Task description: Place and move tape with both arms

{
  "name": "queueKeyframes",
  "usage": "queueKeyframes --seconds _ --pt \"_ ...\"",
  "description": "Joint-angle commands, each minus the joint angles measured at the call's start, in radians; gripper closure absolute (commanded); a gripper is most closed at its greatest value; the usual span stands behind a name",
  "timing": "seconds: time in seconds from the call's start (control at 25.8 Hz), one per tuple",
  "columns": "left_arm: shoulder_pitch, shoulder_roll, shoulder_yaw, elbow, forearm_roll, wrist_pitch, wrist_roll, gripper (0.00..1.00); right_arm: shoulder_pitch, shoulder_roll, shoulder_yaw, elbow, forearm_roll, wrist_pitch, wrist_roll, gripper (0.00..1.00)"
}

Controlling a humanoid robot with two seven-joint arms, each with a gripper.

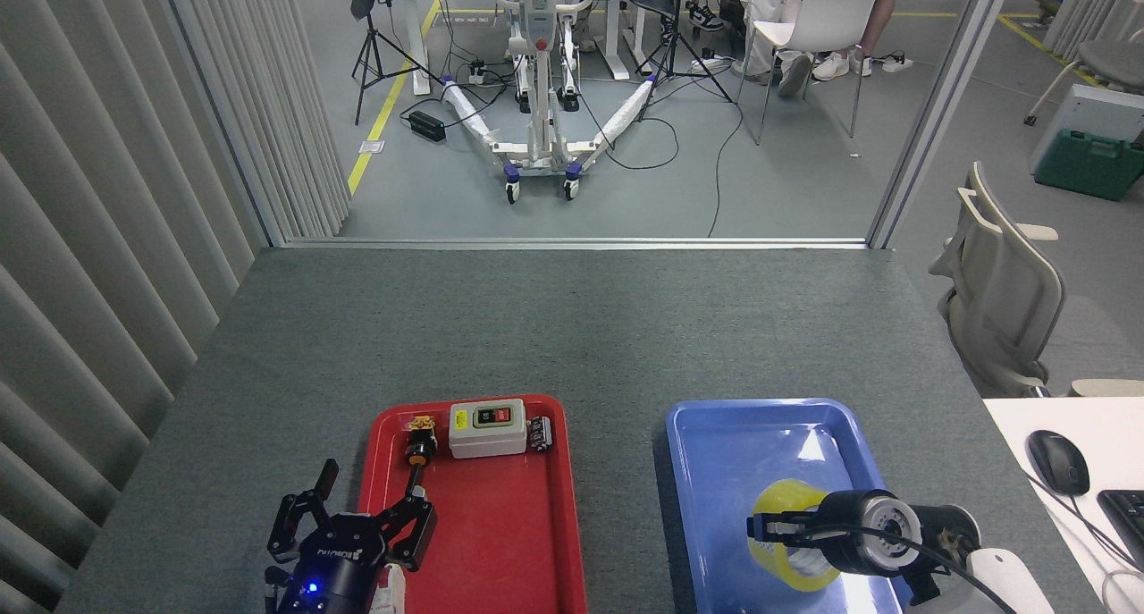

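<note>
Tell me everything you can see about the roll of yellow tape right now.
The tape is a wide roll of translucent yellow packing tape with a pale core just visible. It is tilted, its open face turned toward the camera and partly hidden. The right pincer is shut on it, black fingers pressed over its upper left rim. It sits low over the near half of the blue tray; whether it touches the tray floor cannot be told.
</note>
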Motion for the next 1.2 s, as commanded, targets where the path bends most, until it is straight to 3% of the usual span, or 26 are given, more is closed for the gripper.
queueKeyframes --seconds 0.0,0.04,0.23,0.35,0.39,0.5,0.58,0.77,0.89,0.97,1.08,1.16 --pt "-0.003 -0.019 -0.003 -0.004 0.005 -0.011 0.002 0.01 0.009 -0.002 0.0 0.003 0.052 -0.002 -0.025 0.57" --pt "-0.003 -0.016 -0.003 -0.003 0.005 -0.011 0.003 0.01 0.011 -0.002 0.0 0.003 0.069 -0.002 -0.032 0.5" --pt "-0.006 -0.005 -0.001 0.001 0.006 -0.013 0.002 0.01 0.014 -0.001 0.0 0.003 0.081 0.006 -0.081 0.35" --pt "-0.012 -0.005 0.004 0.007 0.029 -0.005 0.0 0.0 0.023 -0.001 0.0 0.003 0.081 0.006 -0.18 0.05" --pt "-0.017 -0.005 0.01 0.01 0.089 -0.002 -0.001 0.0 0.026 -0.001 0.0 0.003 0.075 0.006 -0.219 0.01" --pt "-0.031 0.018 0.008 0.017 0.304 -0.014 0.0 0.0 0.036 -0.001 0.0 0.001 0.078 -0.005 -0.338 0.01" --pt "-0.032 0.021 0.008 0.019 0.308 -0.008 0.0 0.0 0.054 -0.004 -0.001 0.001 0.09 -0.02 -0.443 0.01" --pt "-0.032 0.069 0.013 0.01 0.308 -0.048 -0.001 0.0 0.111 -0.005 -0.01 0.001 0.273 -0.045 -1.012 0.01" --pt "-0.035 0.09 0.097 0.017 0.308 -0.115 -0.003 0.0 0.163 -0.002 -0.013 0.003 0.368 -0.045 -1.315 0.0" --pt "-0.046 0.113 0.109 0.02 0.308 -0.115 -0.003 0.0 0.204 -0.002 -0.017 0.004 0.386 -0.046 -1.398 0.0" --pt "-0.052 0.139 0.106 0.01 0.31 -0.115 -0.001 0.0 0.223 0.004 -0.023 0.004 0.386 -0.041 -1.403 0.0" --pt "-0.077 0.197 0.106 0.004 0.322 -0.115 -0.003 0.0 0.241 0.011 -0.05 0.004 0.386 -0.038 -1.403 0.01"
